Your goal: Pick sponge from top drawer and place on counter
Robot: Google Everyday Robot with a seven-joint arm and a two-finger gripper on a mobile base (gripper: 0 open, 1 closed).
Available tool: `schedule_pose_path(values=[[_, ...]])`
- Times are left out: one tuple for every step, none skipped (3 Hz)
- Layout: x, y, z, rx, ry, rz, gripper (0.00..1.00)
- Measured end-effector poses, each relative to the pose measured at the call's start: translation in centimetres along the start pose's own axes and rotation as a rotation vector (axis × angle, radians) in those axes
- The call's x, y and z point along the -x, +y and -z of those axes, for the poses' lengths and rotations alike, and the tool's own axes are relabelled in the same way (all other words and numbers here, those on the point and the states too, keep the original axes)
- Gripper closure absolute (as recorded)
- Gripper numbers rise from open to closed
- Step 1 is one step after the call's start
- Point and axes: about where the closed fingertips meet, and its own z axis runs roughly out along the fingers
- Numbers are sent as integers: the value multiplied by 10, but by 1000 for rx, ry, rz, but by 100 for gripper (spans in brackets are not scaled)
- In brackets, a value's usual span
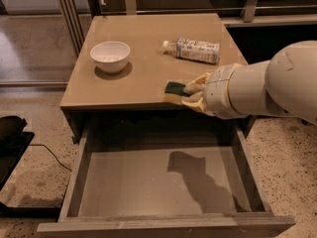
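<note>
The sponge (pixel 174 89), dark green on top with a yellow layer under it, is held between the yellowish fingers (pixel 197 80) of my gripper (pixel 185 92). It is at the front edge of the beige counter (pixel 143 58), in the air above its surface. My gripper reaches in from the right on a thick white arm. The top drawer (pixel 148 182) is pulled open below, its grey floor bare except for the arm's shadow.
A white bowl (pixel 110 56) stands on the counter's left side. A plastic bottle (pixel 193 50) lies on its side at the back right. A dark object (pixel 10 143) with a cable lies on the speckled floor at the left.
</note>
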Motion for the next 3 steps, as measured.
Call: schedule_pose_path(values=[[6, -31, -7, -47, -14, 47, 100], [7, -55, -24, -79, -38, 79, 100], [0, -69, -46, -74, -78, 66, 100]])
